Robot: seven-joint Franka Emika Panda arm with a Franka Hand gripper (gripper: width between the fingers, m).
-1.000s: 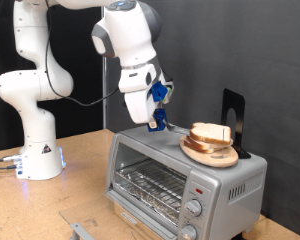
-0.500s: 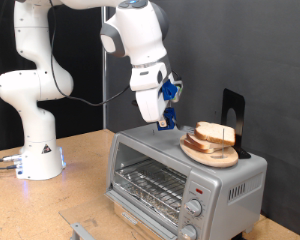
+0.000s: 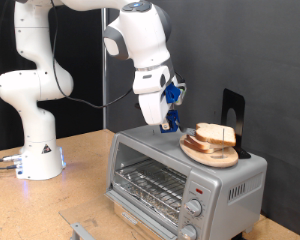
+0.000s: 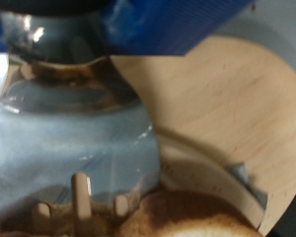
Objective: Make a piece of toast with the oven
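The silver oven (image 3: pixel 150 160) stands on the table at the exterior view's right, its wire rack (image 3: pixel 148 186) showing at the front. A round wooden plate (image 3: pixel 204 153) lies on its top with pale bread, the toast (image 3: pixel 214 132), stacked on it. My gripper (image 3: pixel 169 123) with blue fingers hangs just above the oven top, left of the plate, holding a silver utensil. In the wrist view a blue finger (image 4: pixel 173 20) is over the plate (image 4: pixel 227 99). The bread's crust (image 4: pixel 187 219) and the oven top (image 4: pixel 69 138) also show.
A black upright stand (image 3: pixel 233 112) rises behind the plate at the oven's far right. Round knobs (image 3: pixel 194 208) run down the oven's right front. The arm's white base (image 3: pixel 35 150) stands on the wooden table at the exterior view's left.
The gripper has moved to the exterior view's right over the oven top, closer to the plate of bread. The plate has not moved, but the top slice of bread has shifted slightly right.
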